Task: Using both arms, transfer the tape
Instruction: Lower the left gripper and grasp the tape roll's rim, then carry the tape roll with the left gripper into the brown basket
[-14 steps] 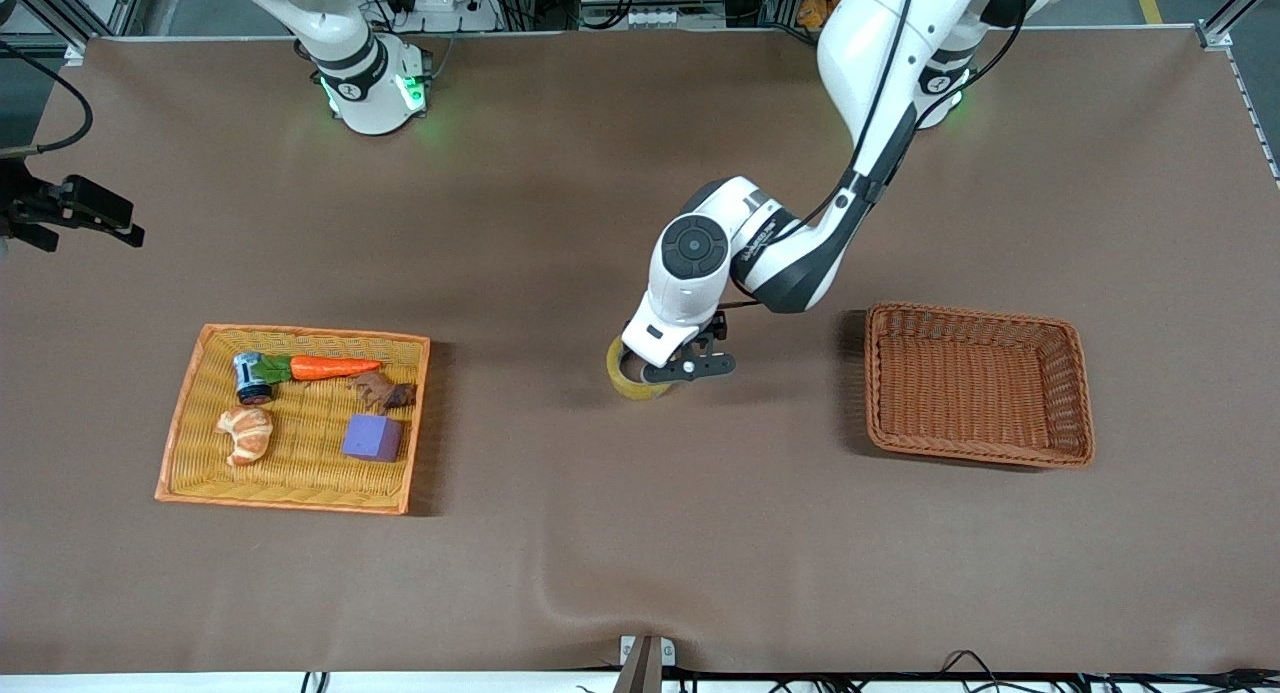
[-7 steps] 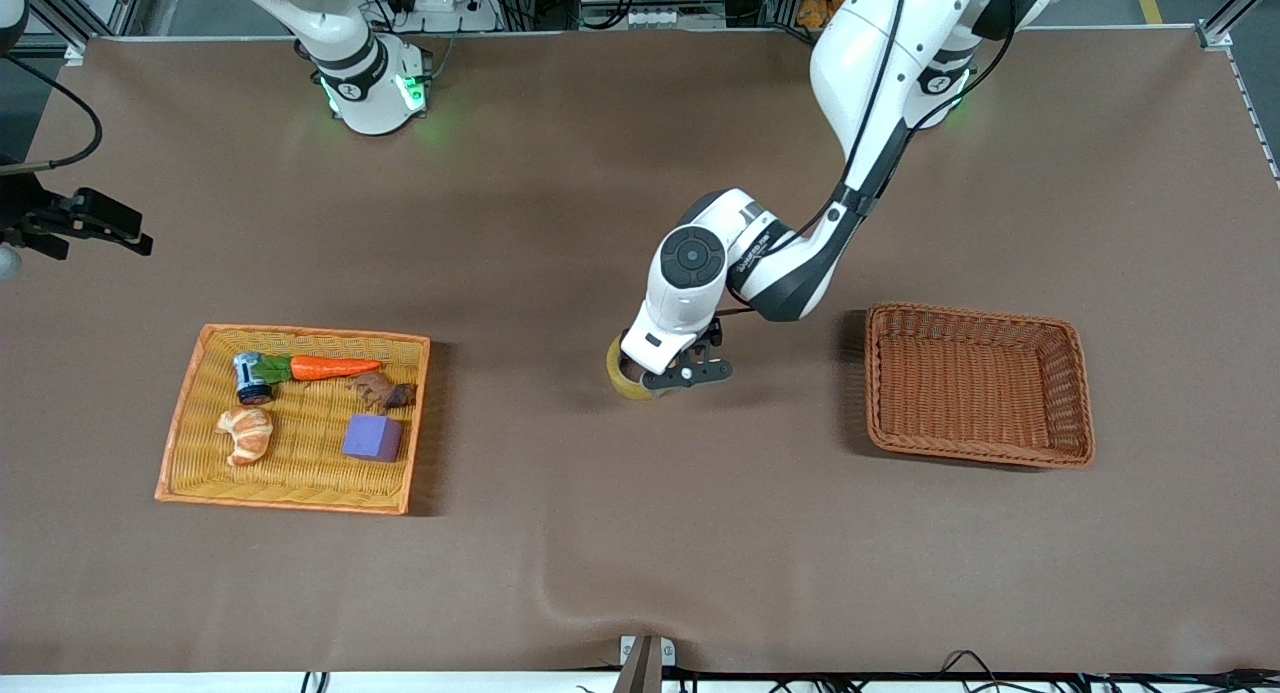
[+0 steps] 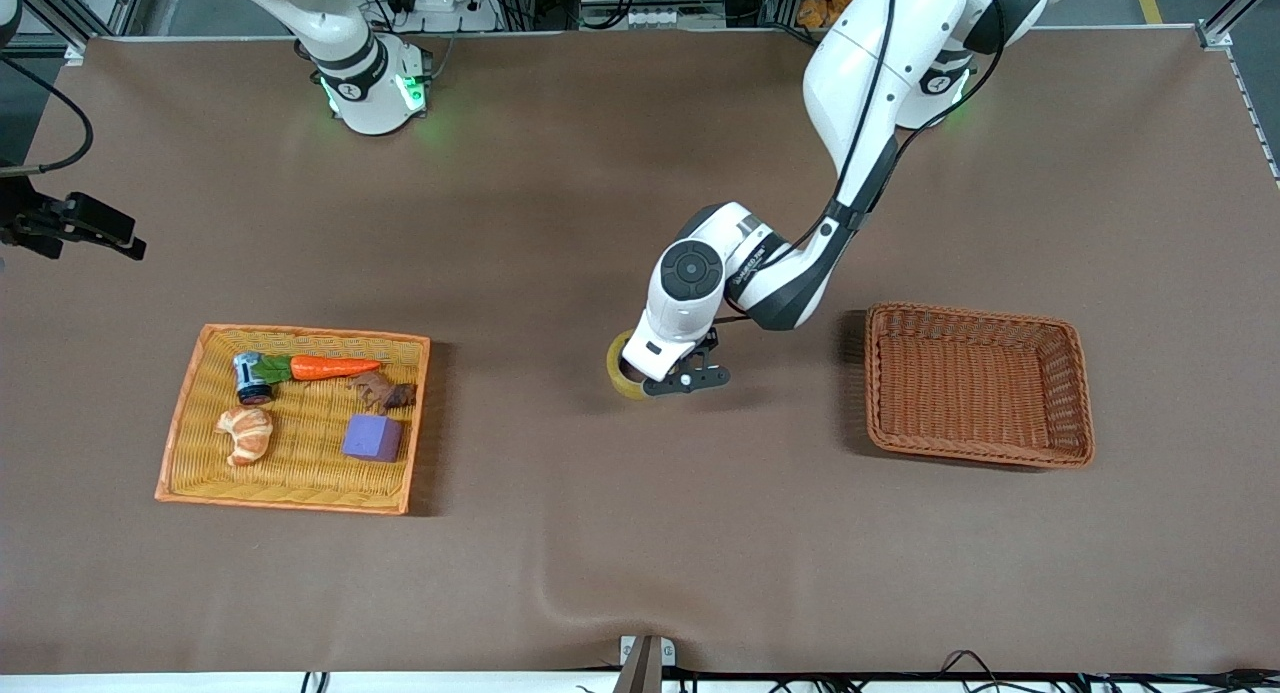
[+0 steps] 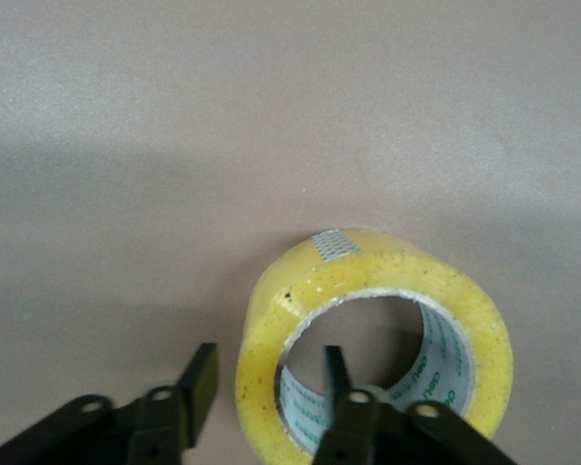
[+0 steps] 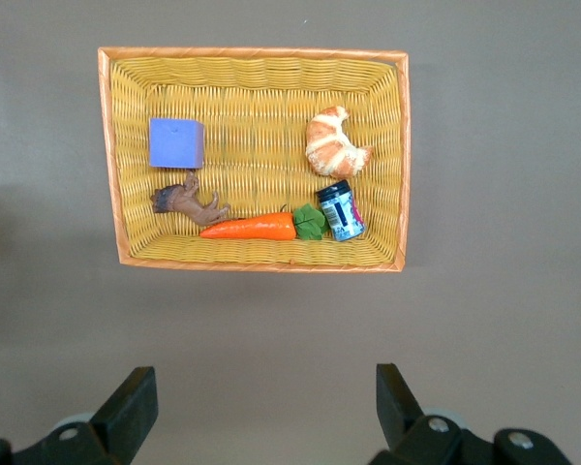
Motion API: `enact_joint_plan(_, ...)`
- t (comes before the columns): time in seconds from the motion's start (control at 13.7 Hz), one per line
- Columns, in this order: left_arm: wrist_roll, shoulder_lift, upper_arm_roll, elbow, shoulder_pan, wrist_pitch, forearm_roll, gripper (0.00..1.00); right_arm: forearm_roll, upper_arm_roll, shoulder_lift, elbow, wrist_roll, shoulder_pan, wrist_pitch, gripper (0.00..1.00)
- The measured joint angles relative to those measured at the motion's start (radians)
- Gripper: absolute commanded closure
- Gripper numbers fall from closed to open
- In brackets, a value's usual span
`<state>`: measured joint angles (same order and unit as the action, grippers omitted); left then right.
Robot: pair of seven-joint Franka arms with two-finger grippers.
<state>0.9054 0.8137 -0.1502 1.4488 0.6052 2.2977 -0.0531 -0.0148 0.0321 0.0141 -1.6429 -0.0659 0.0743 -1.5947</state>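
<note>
Tape, a translucent yellowish ring-shaped roll (image 3: 626, 364) (image 4: 373, 341), lies on the brown table between two baskets. Left gripper (image 3: 668, 376) (image 4: 267, 380) straddles its wall, one finger in the hole, one outside, not clamped; its arm has come down since earlier. Right gripper (image 5: 261, 405) waits, spread wide, holding nothing. Yellow wicker basket (image 3: 186, 406) (image 5: 399, 155) holds a purple cube (image 3: 372, 438) (image 5: 175, 142); brown wicker basket (image 3: 1070, 345) is empty.

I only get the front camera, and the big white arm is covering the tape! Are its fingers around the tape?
Observer: The left gripper is open, with one finger in the hole of the tape and one outside its wall.
Operator: What's inside the hole?
Observer: A white core with green print.
Operator: And the other arm?
Observer: It waits. The right gripper is open over the table, and its camera sees the yellow basket.
</note>
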Motion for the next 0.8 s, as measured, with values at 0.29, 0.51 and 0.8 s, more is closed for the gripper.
enact_joint_plan(0.29,-0.001,0.004,0.001,-0.002,0.000,0.002,-0.001,1.00,0.000,-0.002,0.000,0.007,0.003,0.000,0.000,0.00)
enact_joint_plan(0.51,-0.003,0.002,0.007,-0.015,-0.005,0.017,-0.001,1.00,0.000,-0.006,0.000,0.009,0.004,0.000,0.000,0.00)
enact_joint_plan(0.8,-0.036,-0.070,0.014,-0.045,-0.074,0.017,-0.003,1.00,0.000,-0.006,-0.001,0.009,0.008,0.000,0.001,0.00)
